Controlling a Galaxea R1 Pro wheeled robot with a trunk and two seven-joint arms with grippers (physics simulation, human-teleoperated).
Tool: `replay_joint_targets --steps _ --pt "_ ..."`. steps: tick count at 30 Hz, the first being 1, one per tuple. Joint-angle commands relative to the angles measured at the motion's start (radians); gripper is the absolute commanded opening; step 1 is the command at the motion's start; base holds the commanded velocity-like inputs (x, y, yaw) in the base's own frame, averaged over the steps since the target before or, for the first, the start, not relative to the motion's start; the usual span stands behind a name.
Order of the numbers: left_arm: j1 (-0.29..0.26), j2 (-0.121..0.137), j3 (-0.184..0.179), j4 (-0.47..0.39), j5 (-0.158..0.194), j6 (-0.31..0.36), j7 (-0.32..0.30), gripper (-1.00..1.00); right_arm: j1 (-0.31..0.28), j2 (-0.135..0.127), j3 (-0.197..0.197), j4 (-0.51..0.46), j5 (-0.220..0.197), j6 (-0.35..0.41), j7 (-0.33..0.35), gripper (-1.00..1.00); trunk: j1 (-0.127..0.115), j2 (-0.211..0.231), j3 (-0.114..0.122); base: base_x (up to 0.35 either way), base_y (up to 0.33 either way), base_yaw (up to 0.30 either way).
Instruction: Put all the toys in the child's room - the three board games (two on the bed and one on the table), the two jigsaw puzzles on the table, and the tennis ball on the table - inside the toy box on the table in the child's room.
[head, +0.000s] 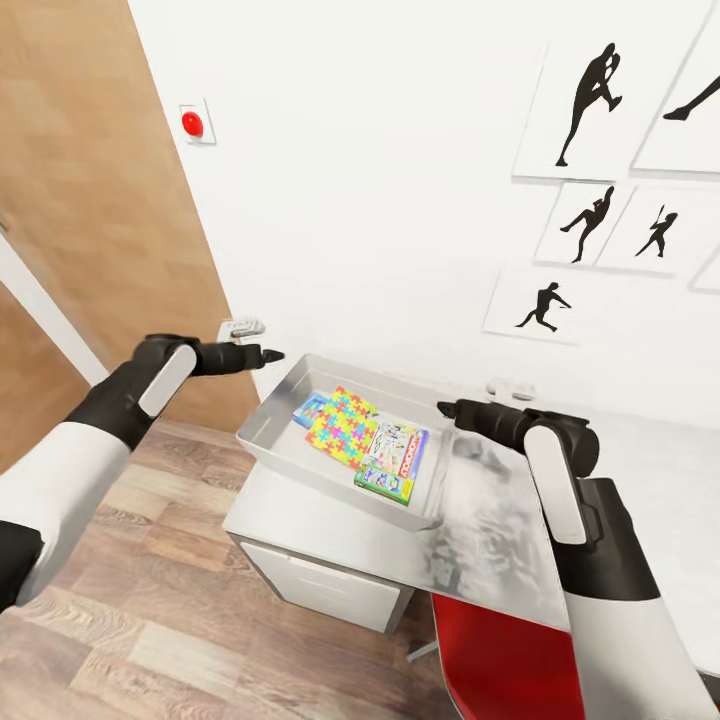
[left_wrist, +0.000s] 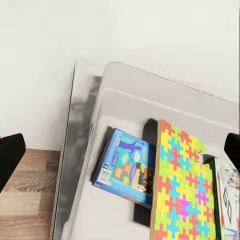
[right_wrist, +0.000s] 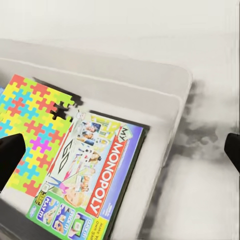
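The light grey toy box (head: 262, 428) stands on the table (head: 500, 545) against the white wall. Inside it lie a blue board game (head: 308, 407) (left_wrist: 127, 167), a bright jigsaw puzzle (head: 343, 428) (left_wrist: 182, 187) (right_wrist: 37, 132) partly over it, and a Monopoly board game (head: 395, 460) (right_wrist: 92, 177). My left gripper (head: 272, 355) hovers open above the box's far left corner, its fingers (left_wrist: 10, 160) spread wide. Over the box's right rim, my right gripper (head: 445, 408) is open as well, with fingers (right_wrist: 10, 160) apart and empty. The tennis ball is out of view.
A red chair (head: 500, 650) sits under the table's near edge beside my right arm. Pale cabinet fronts (head: 320, 590) face the wood plank floor (head: 170, 620). A wooden door (head: 90, 200) is at the left. Black sports silhouettes (head: 590, 100) hang on the wall.
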Motion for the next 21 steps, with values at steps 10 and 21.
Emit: replay_joint_targets --steps 10,21 --pt "0.033 0.004 0.101 -0.155 0.003 0.059 -0.003 1.00 -0.003 -0.052 0.000 -0.003 -0.011 -0.050 0.011 1.00 0.001 -0.002 -0.002 0.000 0.000 0.000" --pt "0.095 -0.046 0.193 -0.330 0.007 0.123 0.022 1.00 0.000 -0.134 -0.038 -0.004 -0.013 -0.094 0.123 1.00 0.001 -0.002 -0.002 0.000 0.000 0.000"
